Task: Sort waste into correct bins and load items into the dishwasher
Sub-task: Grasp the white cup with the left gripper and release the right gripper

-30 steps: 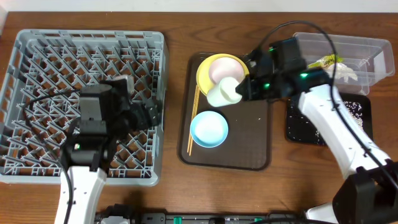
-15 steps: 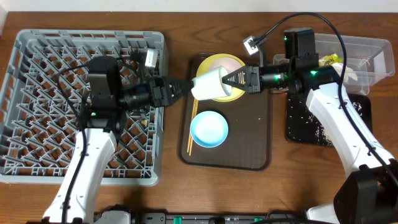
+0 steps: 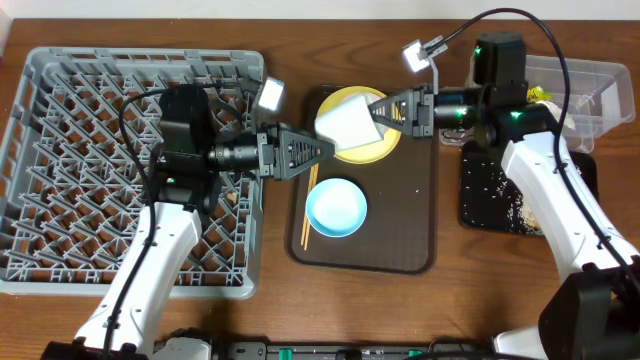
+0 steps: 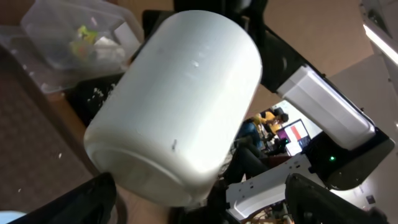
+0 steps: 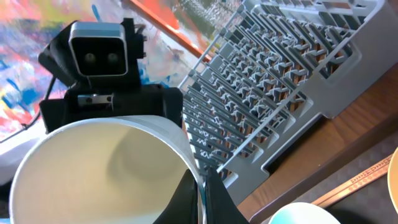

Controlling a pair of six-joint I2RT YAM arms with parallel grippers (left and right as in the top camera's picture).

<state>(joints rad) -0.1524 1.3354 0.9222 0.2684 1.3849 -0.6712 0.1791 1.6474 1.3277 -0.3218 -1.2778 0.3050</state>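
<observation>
White cup (image 3: 345,123), yellow plate (image 3: 376,151), blue bowl (image 3: 335,208)

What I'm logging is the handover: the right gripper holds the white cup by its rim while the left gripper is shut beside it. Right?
No: the left gripper is open, as the left wrist view shows. The right gripper holds the white cup by its rim.

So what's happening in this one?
The right gripper is shut on the rim of the white cup, holding it on its side in the air above the yellow plate. The left gripper, wide open, points at the cup's base from the grey rack side; it looks like a handover not yet taken. The blue bowl and chopsticks lie on the brown tray.
</observation>
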